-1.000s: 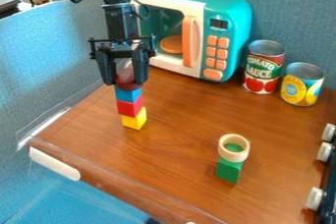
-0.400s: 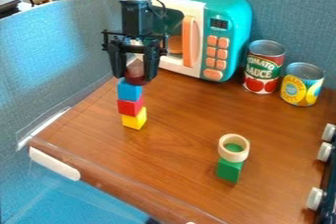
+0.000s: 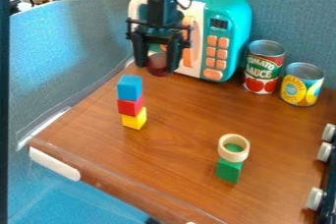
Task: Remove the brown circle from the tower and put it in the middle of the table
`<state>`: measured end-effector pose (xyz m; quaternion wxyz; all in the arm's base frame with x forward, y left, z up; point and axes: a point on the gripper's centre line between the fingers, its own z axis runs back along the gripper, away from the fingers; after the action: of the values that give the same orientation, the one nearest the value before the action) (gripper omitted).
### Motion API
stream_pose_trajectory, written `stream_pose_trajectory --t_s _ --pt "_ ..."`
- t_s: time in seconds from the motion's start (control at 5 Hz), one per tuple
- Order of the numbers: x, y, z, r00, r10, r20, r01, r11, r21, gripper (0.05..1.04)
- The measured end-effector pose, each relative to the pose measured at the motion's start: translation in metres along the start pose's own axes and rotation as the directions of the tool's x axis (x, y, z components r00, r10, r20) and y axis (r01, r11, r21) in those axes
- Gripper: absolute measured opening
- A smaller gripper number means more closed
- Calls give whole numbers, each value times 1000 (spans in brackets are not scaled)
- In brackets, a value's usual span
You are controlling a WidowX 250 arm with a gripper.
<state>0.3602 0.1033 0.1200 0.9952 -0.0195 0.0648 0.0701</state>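
In the camera view my gripper [image 3: 157,66] hangs at the upper middle, in front of the toy microwave and up to the right of the tower. It is shut on the round brown piece [image 3: 157,65], which sits between the fingertips, apart from the tower. The tower stands upright on the left part of the wooden table [image 3: 177,142], with a blue block [image 3: 129,88] on top, a red block [image 3: 130,106] in the middle and a yellow block [image 3: 134,119] at the bottom.
A teal toy microwave [image 3: 230,21] stands at the back. Right of it are a tomato can [image 3: 263,70] and a yellow-labelled can [image 3: 302,85]. A pale ring [image 3: 224,155] tops a green block [image 3: 229,171] at the right front. Stove knobs [image 3: 315,198] line the right edge.
My gripper has moved right, away from above the tower, carrying the brown piece. The blue block's top is now uncovered, and the three stacked blocks stay in place.
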Motion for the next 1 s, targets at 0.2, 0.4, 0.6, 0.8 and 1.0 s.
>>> stream_pose_trajectory --t_s 0.2,0.4,0.6,0.8,1.0 --pt "17 -29 -15 998 -54 -46 55 998 24 777" --pt "33 -58 -41 990 -112 -91 115 993 30 777" --pt "47 -64 -76 988 -100 -117 105 994 35 777" --pt "55 -74 -101 978 -115 -173 122 992 30 777" --pt "59 -74 -104 985 -117 -130 124 992 40 811"
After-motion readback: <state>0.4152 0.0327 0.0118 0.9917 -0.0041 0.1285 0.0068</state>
